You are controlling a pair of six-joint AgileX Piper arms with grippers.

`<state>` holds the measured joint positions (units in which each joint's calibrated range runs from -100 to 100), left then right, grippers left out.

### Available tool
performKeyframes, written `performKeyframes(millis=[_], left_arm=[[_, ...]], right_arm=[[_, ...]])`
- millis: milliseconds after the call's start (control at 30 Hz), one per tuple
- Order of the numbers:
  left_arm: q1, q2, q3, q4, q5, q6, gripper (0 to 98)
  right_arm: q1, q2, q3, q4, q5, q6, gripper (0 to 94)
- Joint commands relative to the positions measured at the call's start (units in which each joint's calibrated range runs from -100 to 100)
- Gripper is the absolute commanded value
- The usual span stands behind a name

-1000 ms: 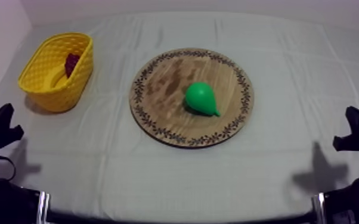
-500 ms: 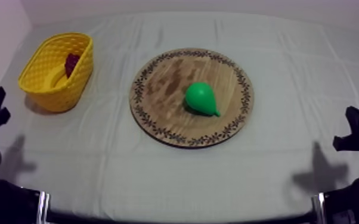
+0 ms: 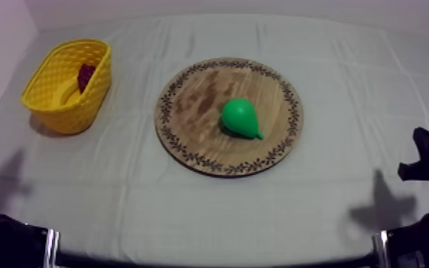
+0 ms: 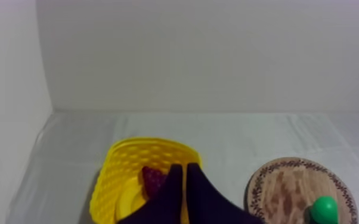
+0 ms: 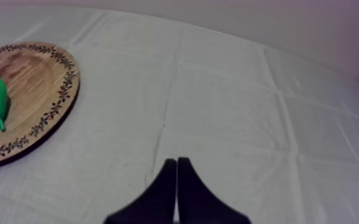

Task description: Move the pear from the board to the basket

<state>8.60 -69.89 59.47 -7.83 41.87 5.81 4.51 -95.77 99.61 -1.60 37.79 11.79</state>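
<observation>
well, my left fingers [image 4: 185, 182] lie pressed together in a narrow wedge, gripping nothing. the basket [image 4: 113, 184] sits just beyond their tips, at the left of the bench [image 3: 189, 207]. a small red fruit [image 4: 152, 177] lies inside the basket, against its right wall. the pear [image 3: 240, 117] lies on its side on the board [image 3: 196, 100], a little right of the board's middle, its stem end pointing toward the near right rim. nothing touches it, and it is well apart from the basket. my right fingers [image 5: 177, 170] are closed on nothing too, a wedge over the cloth [image 5: 229, 107] at the right side of the bench, with the board and pear well off to one side. from above, my right arm [image 3: 427, 160] sits at the right edge, well apart from the board.
</observation>
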Motion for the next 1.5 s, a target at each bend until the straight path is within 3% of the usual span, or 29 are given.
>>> performKeyframes(millis=[0, 433, 767, 1000, 1333, 1467], left_arm=[[1.2, 3.8, -4.9, 0.02, 0.5, -0.2, 0.0], [10.4, 19.2, -25.4, 1.49, 5.0, -1.0, 0.0], [16.3, 28.6, -34.4, 0.90, 9.1, 2.4, 0.0], [20.2, 35.7, -37.8, -2.44, 10.8, 7.8, 0.0], [26.3, 49.4, -44.0, -8.20, 19.2, 16.9, 0.0], [28.5, 54.5, -45.3, -9.60, 22.1, 19.6, 0.0]], right_arm=[[0.0, 0.0, 0.1, 0.0, 0.0, 0.0, 0.5], [0.0, 0.0, 0.1, 0.0, 0.0, 0.0, 0.5], [0.0, 0.0, 0.1, 0.0, 0.0, 0.0, 0.5], [0.0, 0.0, 0.1, 0.0, 0.0, 0.0, 0.5], [0.0, 0.0, 0.1, 0.0, 0.0, 0.0, 0.5], [0.0, 0.0, 0.1, 0.0, 0.0, 0.0, 0.5]])
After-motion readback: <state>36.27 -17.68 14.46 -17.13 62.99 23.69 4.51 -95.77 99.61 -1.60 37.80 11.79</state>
